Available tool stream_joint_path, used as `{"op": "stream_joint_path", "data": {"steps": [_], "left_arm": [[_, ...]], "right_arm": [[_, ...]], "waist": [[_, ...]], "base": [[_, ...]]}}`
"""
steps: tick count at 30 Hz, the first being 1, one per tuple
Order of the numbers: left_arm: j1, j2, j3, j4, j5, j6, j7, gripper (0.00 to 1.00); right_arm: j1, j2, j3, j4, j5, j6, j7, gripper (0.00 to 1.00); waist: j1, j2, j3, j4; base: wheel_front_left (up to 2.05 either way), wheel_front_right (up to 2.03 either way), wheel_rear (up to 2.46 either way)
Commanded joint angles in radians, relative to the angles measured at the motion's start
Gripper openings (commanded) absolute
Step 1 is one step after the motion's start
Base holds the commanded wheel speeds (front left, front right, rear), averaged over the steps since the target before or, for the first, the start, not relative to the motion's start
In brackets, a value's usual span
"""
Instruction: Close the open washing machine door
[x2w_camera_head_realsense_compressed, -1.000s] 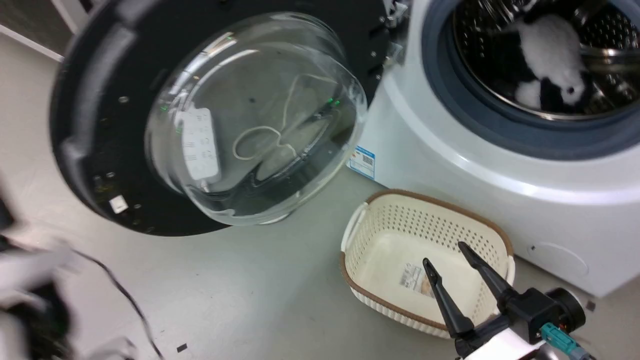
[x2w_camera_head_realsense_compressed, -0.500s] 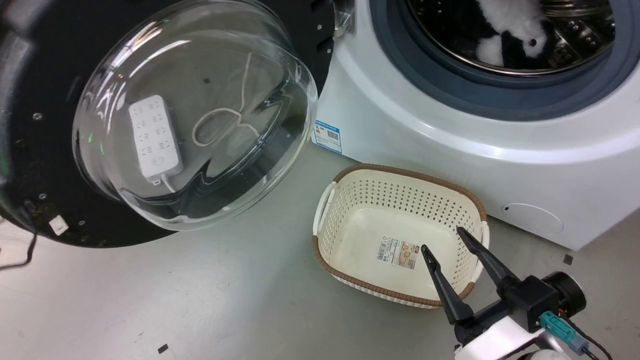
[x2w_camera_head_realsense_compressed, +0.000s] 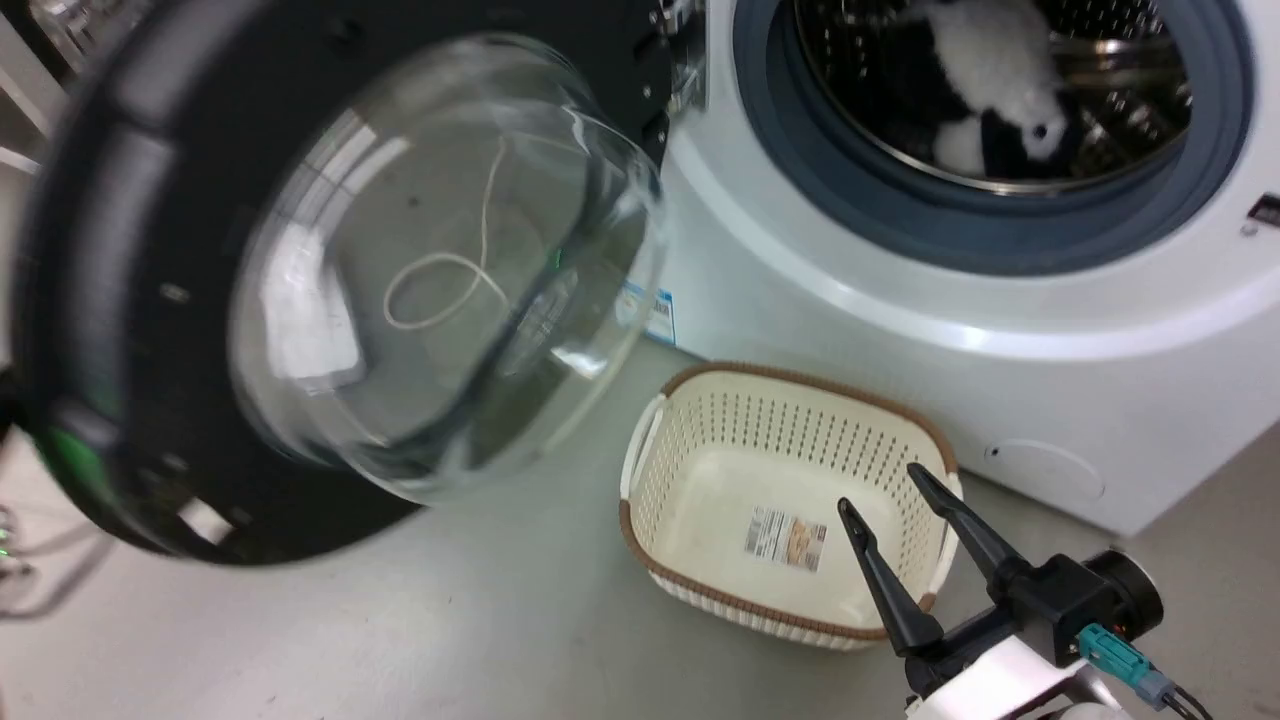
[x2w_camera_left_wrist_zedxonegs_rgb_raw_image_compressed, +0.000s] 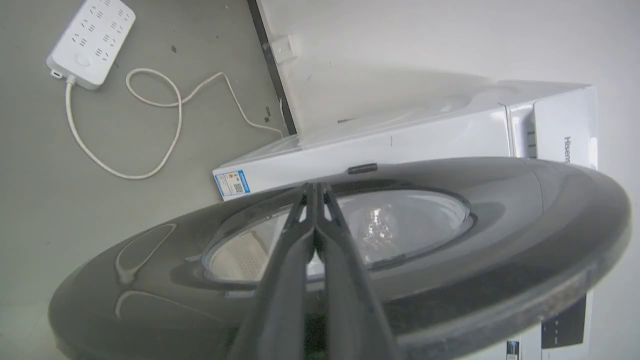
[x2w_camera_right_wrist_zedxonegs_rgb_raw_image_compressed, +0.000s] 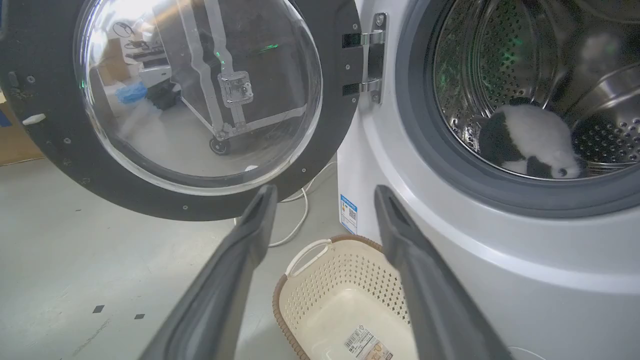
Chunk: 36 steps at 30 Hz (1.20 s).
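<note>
The washing machine door (x2w_camera_head_realsense_compressed: 130, 250) stands open at the left, a wide black rim around a clear glass bowl, blurred in the head view. The white washing machine (x2w_camera_head_realsense_compressed: 900, 330) has its porthole uncovered at the upper right. In the left wrist view my left gripper (x2w_camera_left_wrist_zedxonegs_rgb_raw_image_compressed: 314, 189) is shut, and its fingers lie across the door's (x2w_camera_left_wrist_zedxonegs_rgb_raw_image_compressed: 500, 225) glossy outer face. I cannot tell if they touch it. My right gripper (x2w_camera_head_realsense_compressed: 880, 488) hangs open and empty over the basket. It points between the door (x2w_camera_right_wrist_zedxonegs_rgb_raw_image_compressed: 50, 150) and the machine (x2w_camera_right_wrist_zedxonegs_rgb_raw_image_compressed: 450, 280).
A cream perforated basket (x2w_camera_head_realsense_compressed: 640, 470) sits on the floor in front of the machine. A black and white plush toy (x2w_camera_right_wrist_zedxonegs_rgb_raw_image_compressed: 530, 145) lies in the steel drum. A white power strip (x2w_camera_left_wrist_zedxonegs_rgb_raw_image_compressed: 92, 40) and its cord lie on the floor behind the door.
The head camera has shifted. The door now looks larger and blurred, its free edge nearer to me. The right gripper keeps its open pose.
</note>
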Motion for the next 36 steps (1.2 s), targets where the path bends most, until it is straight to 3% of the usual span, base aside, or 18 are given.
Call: {"op": "stream_joint_path", "data": {"steps": [1, 8, 9, 11, 12, 19, 20, 21, 22, 24, 25, 26, 30, 31, 36], "left_arm": [[0.038, -0.040, -0.021, -0.024, -0.019, -0.010, 0.039, 0.00], [0.187, -0.151, -0.069, -0.191, -0.076, -0.006, 0.167, 0.00], [0.250, -0.200, -0.092, -0.261, -0.080, 0.002, 0.193, 0.00], [0.283, -0.225, -0.105, -0.296, -0.082, 0.006, 0.203, 0.00], [0.350, -0.266, -0.131, -0.362, -0.090, 0.016, 0.222, 0.00], [0.532, -0.313, -0.264, -0.516, -0.177, 0.044, 0.223, 0.00], [0.578, -0.314, -0.332, -0.541, -0.248, 0.052, 0.178, 0.00], [0.578, -0.314, -0.332, -0.541, -0.248, 0.052, 0.178, 0.00], [0.619, -0.314, -0.415, -0.563, -0.304, 0.052, 0.120, 0.00], [0.634, -0.314, -0.455, -0.573, -0.321, 0.048, 0.089, 0.00], [0.657, -0.314, -0.521, -0.588, -0.349, 0.034, 0.020, 0.00], [0.657, -0.314, -0.521, -0.588, -0.349, 0.034, 0.020, 0.00], [0.641, -0.315, -0.647, -0.563, -0.413, 0.002, -0.164, 0.00], [0.641, -0.315, -0.647, -0.563, -0.413, 0.002, -0.164, 0.00], [0.521, -0.315, -0.746, -0.480, -0.442, -0.035, -0.327, 0.00]], "right_arm": [[0.010, 0.008, -0.008, 0.005, 0.006, 0.001, -0.005, 1.00], [0.036, 0.037, -0.046, 0.010, -0.003, 0.001, -0.005, 1.00], [0.046, 0.045, -0.069, 0.008, -0.007, 0.001, -0.005, 1.00], [0.051, 0.049, -0.079, 0.008, -0.010, 0.001, -0.005, 1.00], [0.060, 0.055, -0.098, 0.009, -0.015, 0.001, -0.005, 1.00], [0.084, 0.059, -0.126, 0.009, -0.033, 0.001, -0.005, 1.00], [0.086, 0.056, -0.130, 0.008, -0.038, 0.001, -0.005, 1.00], [0.086, 0.056, -0.130, 0.008, -0.038, 0.001, -0.005, 1.00], [0.088, 0.053, -0.135, 0.006, -0.040, 0.001, -0.005, 1.00], [0.089, 0.051, -0.138, 0.005, -0.041, 0.001, -0.005, 1.00], [0.083, 0.046, -0.128, 0.004, -0.044, 0.001, -0.005, 1.00], [0.083, 0.046, -0.128, 0.004, -0.044, 0.001, -0.005, 1.00], [0.066, 0.039, -0.119, -0.003, -0.039, 0.001, -0.005, 1.00], [0.066, 0.039, -0.119, -0.003, -0.039, 0.001, -0.005, 1.00], [0.040, 0.032, -0.110, -0.006, -0.029, 0.001, -0.005, 1.00]], "waist": [[0.0001, 0.0000, -0.032, 0.005], [0.0001, 0.0000, -0.109, -0.008], [0.0001, 0.0000, -0.131, -0.017], [0.0001, 0.0000, -0.143, -0.024], [0.0001, 0.0000, -0.163, -0.041], [0.0001, 0.0000, -0.190, -0.119], [0.0001, 0.0000, -0.190, -0.156], [0.0001, 0.0000, -0.190, -0.156], [0.0001, 0.0000, -0.188, -0.193], [0.0001, 0.0000, -0.184, -0.211], [0.0001, 0.0000, -0.172, -0.262], [0.0001, 0.0000, -0.172, -0.262], [0.0001, 0.0000, -0.120, -0.387], [0.0001, 0.0000, -0.120, -0.387], [0.0001, 0.0000, -0.044, -0.506]], "base": [[0.00, 0.00, 0.00], [0.00, 0.00, 0.00], [0.00, 0.00, 0.00], [0.00, 0.00, 0.00], [0.00, 0.00, 0.00], [0.00, 0.00, 0.00], [0.00, 0.00, 0.00], [0.00, 0.00, 0.00], [0.00, 0.00, 0.00], [0.00, 0.00, 0.00], [0.00, 0.00, 0.00], [0.00, 0.00, 0.00], [0.00, 0.00, 0.00], [0.00, 0.00, 0.00], [0.00, 0.00, 0.00]]}}
